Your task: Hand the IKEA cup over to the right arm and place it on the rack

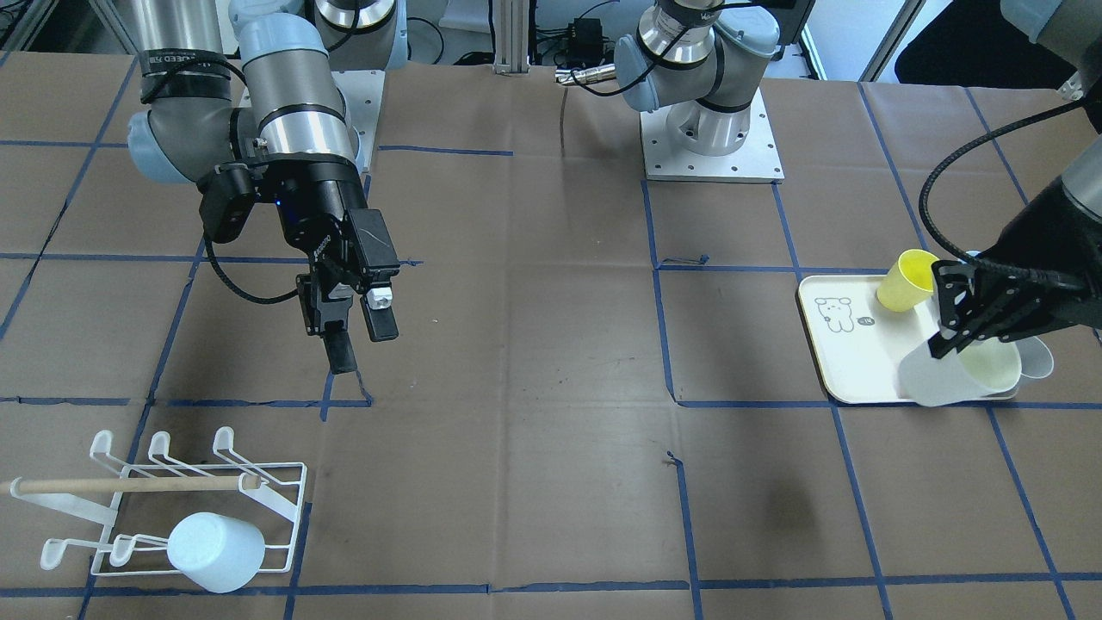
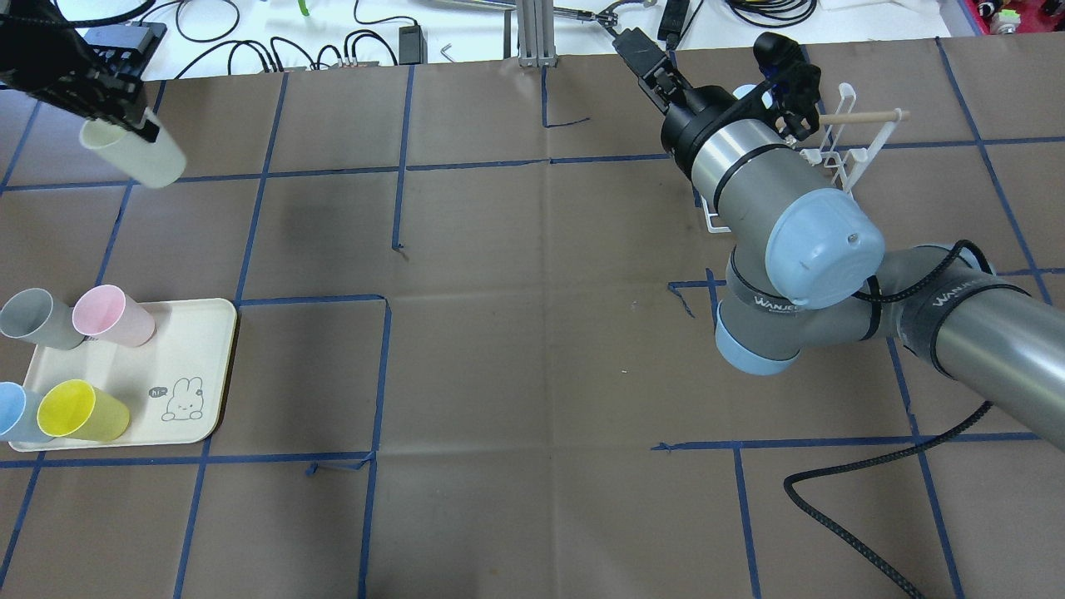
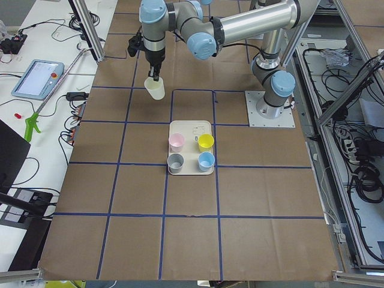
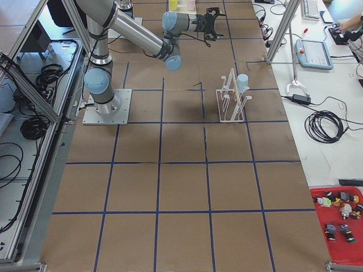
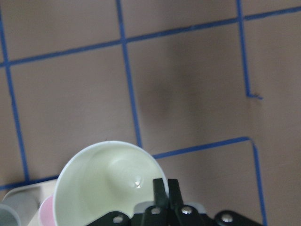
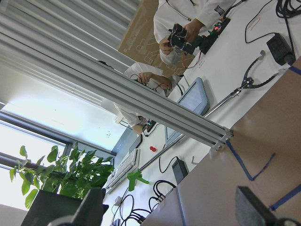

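Your left gripper (image 1: 945, 336) has its black fingers pinched together on the rim of a pale cream plastic cup (image 1: 947, 381), one finger inside the wall and one outside. The cup hangs tilted in the air below the fingertips. In the overhead view it sits well apart from the cream rectangular tray with the rabbit drawing (image 2: 195, 333).

Your right gripper (image 1: 362, 340) is far across the table from that cup, fingers spread apart with nothing between them, over the brown paper on the rack's side.

Count six cups in all. One is in the left gripper. Four stand on the tray: a grey cup (image 2: 37, 319), a pink cup (image 2: 112, 316), a blue cup (image 2: 12, 412) and a yellow cup (image 2: 83, 410). One pale blue cup (image 1: 215, 551) sits mouth-down on a prong of the white wire rack with the wooden dowel handle (image 1: 284, 495). You have one rack, one tray and two arms in view.
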You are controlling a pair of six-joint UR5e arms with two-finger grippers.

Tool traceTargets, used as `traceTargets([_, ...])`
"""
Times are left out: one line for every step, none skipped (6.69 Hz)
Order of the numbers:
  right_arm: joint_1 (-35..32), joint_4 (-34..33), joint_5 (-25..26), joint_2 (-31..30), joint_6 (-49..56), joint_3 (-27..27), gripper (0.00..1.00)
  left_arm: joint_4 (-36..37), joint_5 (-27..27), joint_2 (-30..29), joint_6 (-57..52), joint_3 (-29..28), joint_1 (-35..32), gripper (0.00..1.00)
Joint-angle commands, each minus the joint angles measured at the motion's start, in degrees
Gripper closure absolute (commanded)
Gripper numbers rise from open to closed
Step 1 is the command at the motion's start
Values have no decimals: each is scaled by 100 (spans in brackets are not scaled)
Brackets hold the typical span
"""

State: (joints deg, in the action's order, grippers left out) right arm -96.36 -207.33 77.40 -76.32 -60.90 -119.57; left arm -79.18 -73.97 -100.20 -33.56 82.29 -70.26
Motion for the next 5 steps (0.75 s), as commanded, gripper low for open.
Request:
traceTargets([-75, -175, -293, -32, -1140, -119, 0, 1623, 2306, -17, -10, 494, -312, 100])
traceTargets([-110, -177, -313, -32, -1413, -128, 0, 2738, 3082, 35, 33, 1003, -470, 100])
traceTargets([-189, -246, -313, -23, -1712, -128, 0, 3872, 3560, 53, 86, 1565, -715, 100])
traceTargets([-199, -308, -313, -32, -2045, -128, 0, 4841, 3747, 36, 95, 2058, -926, 100])
traceTargets([-207, -308, -313, -32, -2345, -128, 0, 6112, 3784, -43, 200, 2646, -1268, 100])
